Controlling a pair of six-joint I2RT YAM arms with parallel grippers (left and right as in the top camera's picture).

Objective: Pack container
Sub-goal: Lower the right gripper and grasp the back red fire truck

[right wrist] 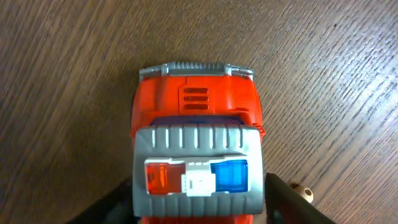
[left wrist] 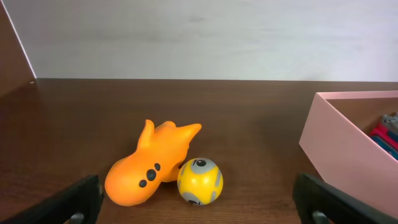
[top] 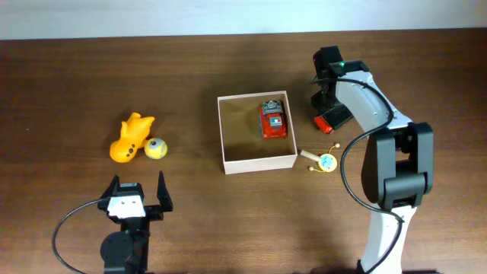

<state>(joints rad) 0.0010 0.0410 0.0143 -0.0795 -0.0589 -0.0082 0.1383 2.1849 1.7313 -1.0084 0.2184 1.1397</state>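
You are looking at a job that I judge to be only just begun. The container (top: 223,129) is sitting in the middle of the table (top: 61,84), and it is holding just one thing, a red toy car (top: 273,120) lying in its far right part.

Everything else is waiting outside. An orange toy (top: 129,139) is lying well to the left of the box. A second red car (top: 333,119) is resting on the wood just right of the box. A yellow ball (top: 156,148) is touching the orange toy, and a small wooden toy with a teal disc (top: 326,161) is lying off the near right corner.

Your right gripper (top: 329,113) is hanging over that second car. The right wrist view is giving you what the overhead is not. It shows the car's grey roof with red and blue lights, and a finger (right wrist: 289,205) standing close on each flank. You cannot tell from it whether they are pressing yet.

Your left gripper (top: 138,183) is holding its fingers wide on nothing, near the orange toy and ball. Only the left wrist view is showing that pair from the side, along with the box's outer wall.
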